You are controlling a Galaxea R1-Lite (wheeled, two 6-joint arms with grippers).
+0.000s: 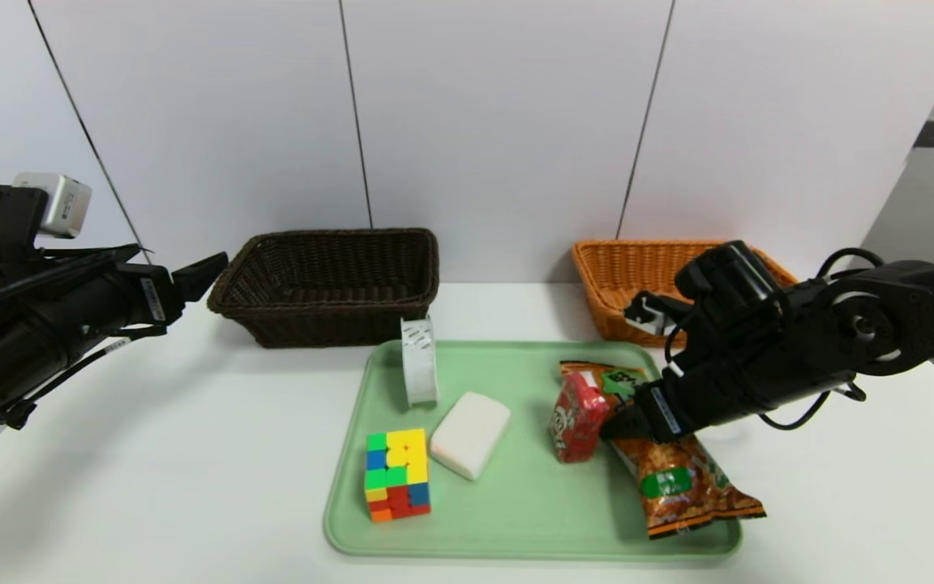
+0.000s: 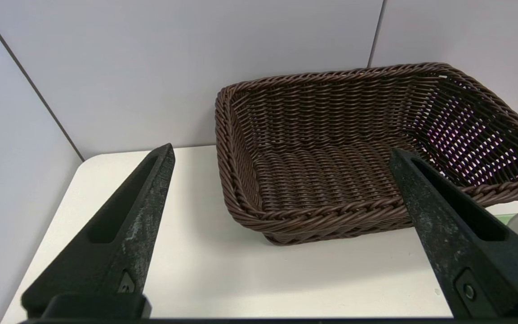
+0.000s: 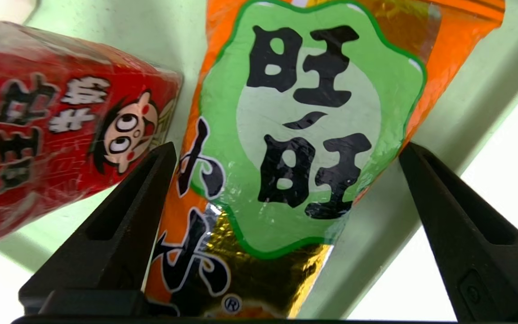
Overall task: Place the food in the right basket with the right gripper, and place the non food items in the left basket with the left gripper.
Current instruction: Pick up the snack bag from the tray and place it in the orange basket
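1. Head view gives me the food on the right side of a pale green tray (image 1: 516, 519): a long orange snack bag (image 1: 670, 462) with a green label and black Chinese characters, and a small red packet (image 1: 576, 418) just beside it.
2. The non-food things sit on the tray's left half: a multicoloured puzzle cube (image 1: 396, 474), a white rounded block (image 1: 469, 434) and a white ring roll (image 1: 419, 361) standing on edge.
3. The dark brown left basket (image 2: 313, 180) and the orange-tan right basket (image 1: 629, 276) stand behind the tray on the white desk (image 1: 151, 470); I see nothing in the brown one.
4. My right pincer (image 3: 286, 180) tilts down over the snack bag, its fingers apart on either side of the green label, not clamped.
5. My left pincer (image 2: 281, 157) hovers level beside the brown basket, fingers wide apart, holding nothing.
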